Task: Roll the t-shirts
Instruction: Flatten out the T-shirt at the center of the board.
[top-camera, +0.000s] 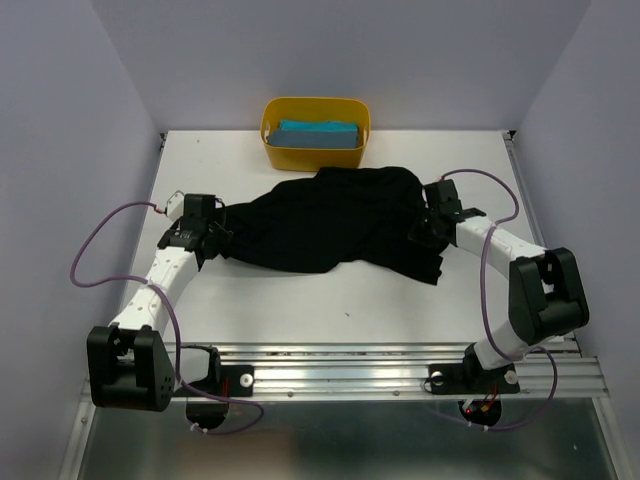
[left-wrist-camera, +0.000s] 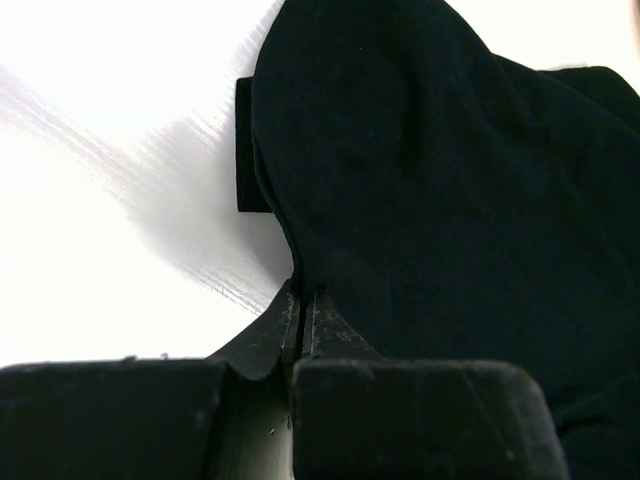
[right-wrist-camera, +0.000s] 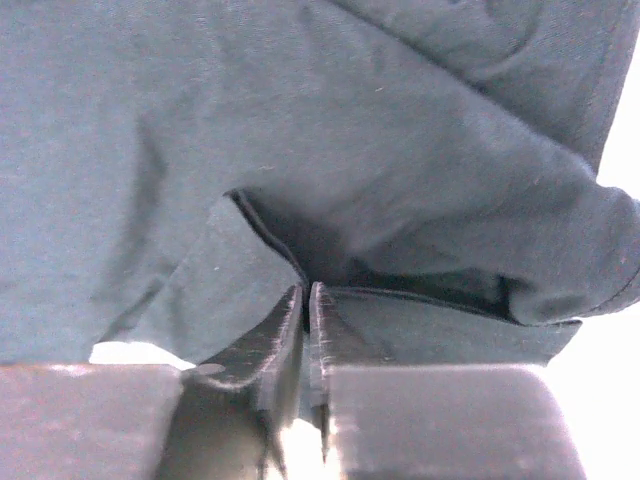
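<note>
The black t-shirt (top-camera: 330, 225) lies crumpled across the middle of the white table. My left gripper (top-camera: 225, 232) is at its left edge, and in the left wrist view the jaws (left-wrist-camera: 302, 298) are shut on the black cloth (left-wrist-camera: 450, 200). My right gripper (top-camera: 422, 228) is at the shirt's right edge, and in the right wrist view the jaws (right-wrist-camera: 306, 298) are shut on a hem of the same shirt (right-wrist-camera: 350, 150), which looks grey-blue there. The teal-blue t-shirt (top-camera: 318, 133) lies folded inside the yellow tub.
The yellow plastic tub (top-camera: 270, 135) stands at the table's back edge, just behind the black shirt. Grey walls close in the left, right and back. A metal rail (top-camera: 340, 365) runs along the near edge between the arm bases.
</note>
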